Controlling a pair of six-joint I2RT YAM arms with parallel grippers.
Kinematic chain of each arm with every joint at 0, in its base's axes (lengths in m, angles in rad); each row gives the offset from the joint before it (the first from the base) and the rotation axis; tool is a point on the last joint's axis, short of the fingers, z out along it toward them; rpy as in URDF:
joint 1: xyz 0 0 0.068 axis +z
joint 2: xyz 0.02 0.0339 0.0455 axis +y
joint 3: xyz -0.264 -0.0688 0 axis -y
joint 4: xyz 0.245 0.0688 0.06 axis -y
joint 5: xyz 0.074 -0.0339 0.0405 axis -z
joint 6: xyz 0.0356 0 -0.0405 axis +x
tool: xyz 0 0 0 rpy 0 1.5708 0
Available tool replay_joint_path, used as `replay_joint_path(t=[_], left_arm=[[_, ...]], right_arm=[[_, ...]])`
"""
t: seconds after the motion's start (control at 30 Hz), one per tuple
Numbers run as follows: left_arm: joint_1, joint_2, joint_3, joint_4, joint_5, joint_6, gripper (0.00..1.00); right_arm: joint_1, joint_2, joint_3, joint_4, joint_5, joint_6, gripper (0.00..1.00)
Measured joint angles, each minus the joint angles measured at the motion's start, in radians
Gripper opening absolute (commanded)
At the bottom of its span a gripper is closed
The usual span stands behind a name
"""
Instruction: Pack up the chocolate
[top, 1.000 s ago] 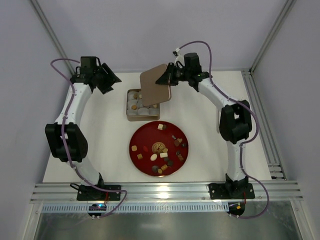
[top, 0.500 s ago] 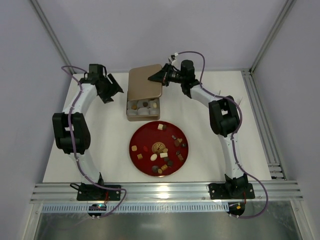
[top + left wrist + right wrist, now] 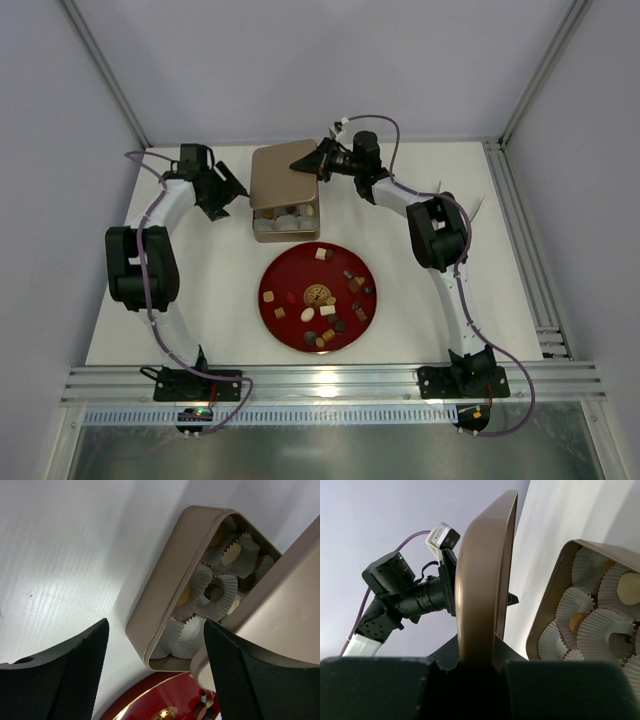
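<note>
- White table (image 3: 420,290) carries everything. Tan tin (image 3: 285,237) at its far middle, used as reference below.
- Left arm (image 3: 140,265) off the tin's left side, right arm (image 3: 435,225) bent in from the tin's far-right side.
- Red plate (image 3: 290,272) just beside the tin's near wall. Touching or a hair apart, cannot tell.
- Tan lid (image 3: 285,178) tilted over the far part of the tin, covering the back rows. Near row left uncovered in the top view. Contact between lid and tin rim: cannot tell.
- Right gripper (image 3: 477,665) at the tin's far-right corner, pinched on the lid's edge. Lid seen edge-on between the fingers in the right wrist view.
- Left gripper (image 3: 155,635) spread wide and holding nothing. Aimed at the tin's near-left corner, clear of the wall.
- White crinkled paper cups (image 3: 200,580) packed wall to wall inside the tin. Some filled, a couple looking empty at the near-left corner.
- The chocolate (image 3: 322,254) mostly loose on the red plate, on the tin's near side — dark brown, tan, cream and red pieces, scattered, most apart from one another.
- A few more pieces already in cups inside the tin — cream and yellowish ones visible in both wrist views, something dark low in a cup close to the lid's edge.
</note>
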Motion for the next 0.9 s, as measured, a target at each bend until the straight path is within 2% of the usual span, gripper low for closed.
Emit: replay_joint_path(t=[0.17,0.3,0.9], left_arm=[[0.01,-0.014,-0.012,0.028,-0.001,-0.019,0.73],[0.009,-0.034,-0.043,0.073,0.0,-0.035,0.78],[0.009,-0.033,-0.091,0.17,0.086,-0.042,0.77]], right_arm=[[0.008,0.025,0.0,0.003,0.002,0.0,0.04],[0.01,0.041,0.0,0.001,0.007,0.0,0.04],[0.024,0.093,0.007,-0.016,0.009,0.011,0.04]])
